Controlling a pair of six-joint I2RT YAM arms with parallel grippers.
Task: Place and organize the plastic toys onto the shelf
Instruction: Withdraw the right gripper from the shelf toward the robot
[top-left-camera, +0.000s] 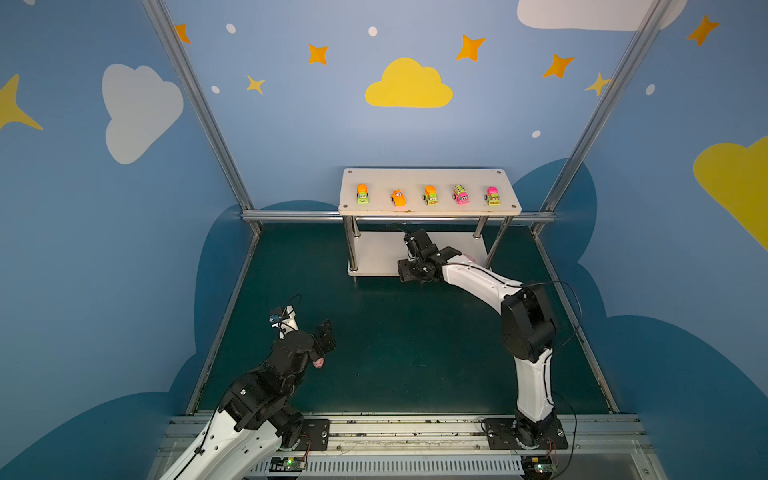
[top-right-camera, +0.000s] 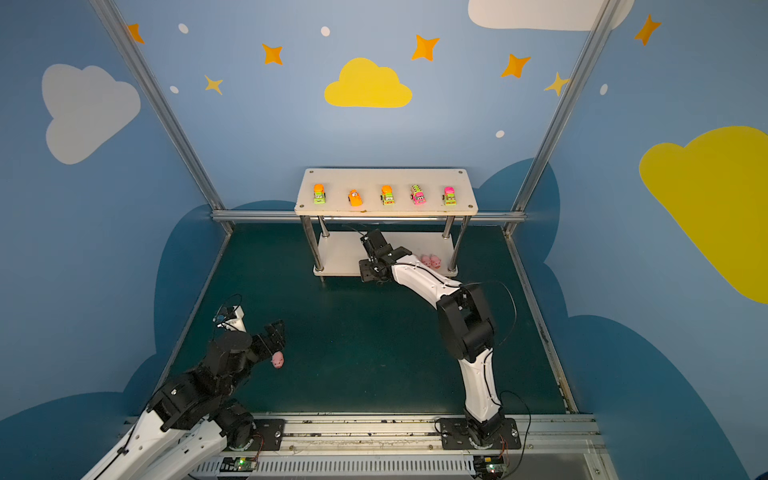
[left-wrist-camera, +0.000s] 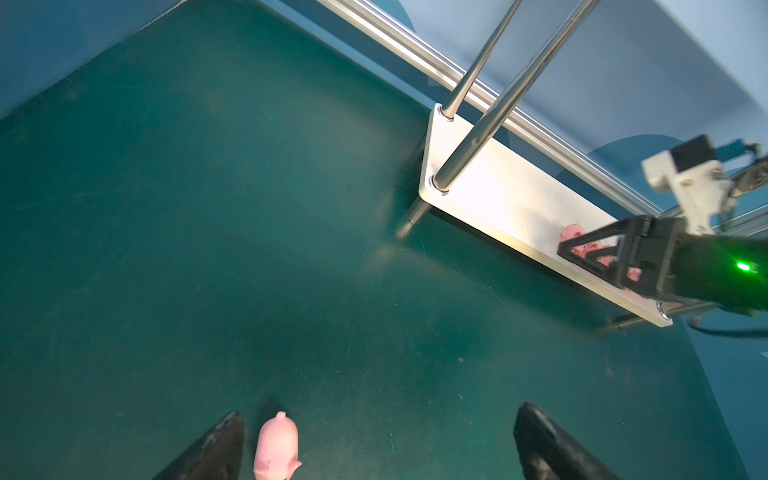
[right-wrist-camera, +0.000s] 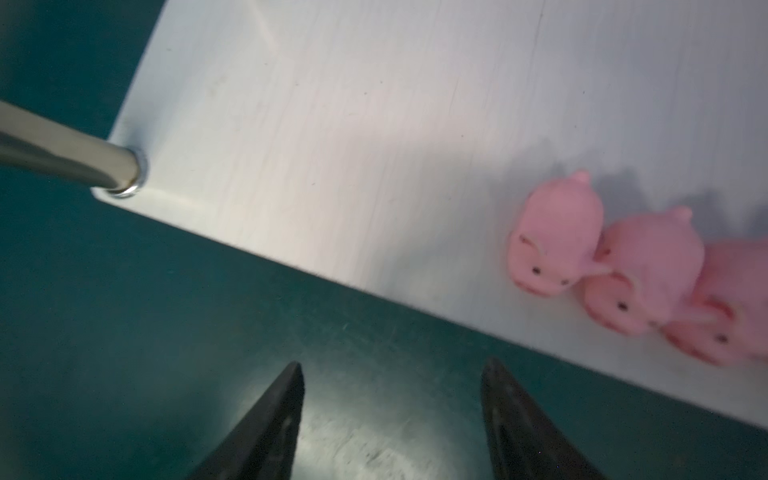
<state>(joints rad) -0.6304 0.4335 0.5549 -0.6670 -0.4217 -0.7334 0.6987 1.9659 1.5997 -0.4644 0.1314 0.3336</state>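
The white two-tier shelf stands at the back. Several toy vehicles in orange, lime green and pink sit in a row on its top board. Five pink pigs huddle on the lower board. My right gripper is open and empty, over the mat just in front of that board's edge. Another pink pig lies on the mat between the wide-open fingers of my left gripper, close to one finger.
The dark green mat is bounded by blue walls, slanted metal posts and a metal rail behind the shelf. The shelf's shiny posts stand at its corners. The arms' base rail runs along the front.
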